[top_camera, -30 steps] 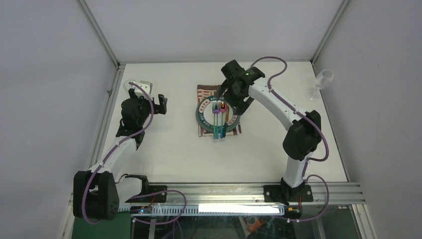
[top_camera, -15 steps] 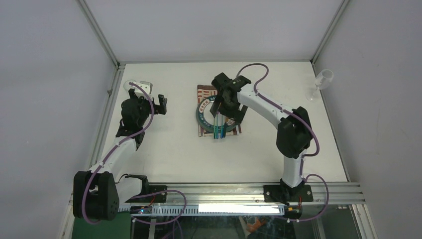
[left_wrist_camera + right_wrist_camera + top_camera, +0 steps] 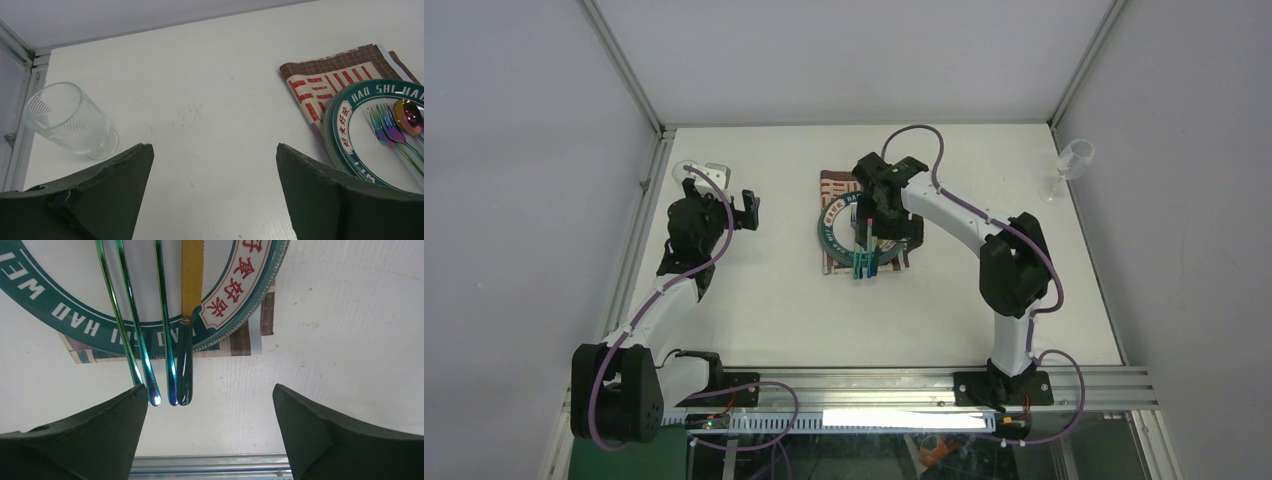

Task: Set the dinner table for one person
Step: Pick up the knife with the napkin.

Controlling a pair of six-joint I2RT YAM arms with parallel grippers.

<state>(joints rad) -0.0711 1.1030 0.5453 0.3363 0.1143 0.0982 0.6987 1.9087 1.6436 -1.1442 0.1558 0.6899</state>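
Note:
The white dinner table [image 3: 774, 300] carries a striped placemat [image 3: 836, 182] with a green-rimmed plate [image 3: 827, 235] on it. Several iridescent pieces of cutlery [image 3: 862, 262] lie on the plate, their handles sticking out over its near rim. In the right wrist view the handles [image 3: 165, 365] and a gold-bladed knife [image 3: 191, 275] lie between the fingers of my right gripper [image 3: 210, 387], which is open and empty above the plate's near edge [image 3: 884, 232]. My left gripper [image 3: 750, 210] is open and empty, hovering over bare table [image 3: 212, 147], well left of the plate [image 3: 345, 135].
A ribbed glass [image 3: 686, 172] stands at the far left, close to the left arm and the frame rail; it also shows in the left wrist view [image 3: 67, 120]. A stemmed clear glass [image 3: 1074, 160] stands at the far right edge. The aluminium front rail [image 3: 210, 470] runs just beyond the cutlery handles.
My right gripper has swung from the plate's far right side to above its near edge, over the cutlery handles. The left arm and the cutlery have not moved.

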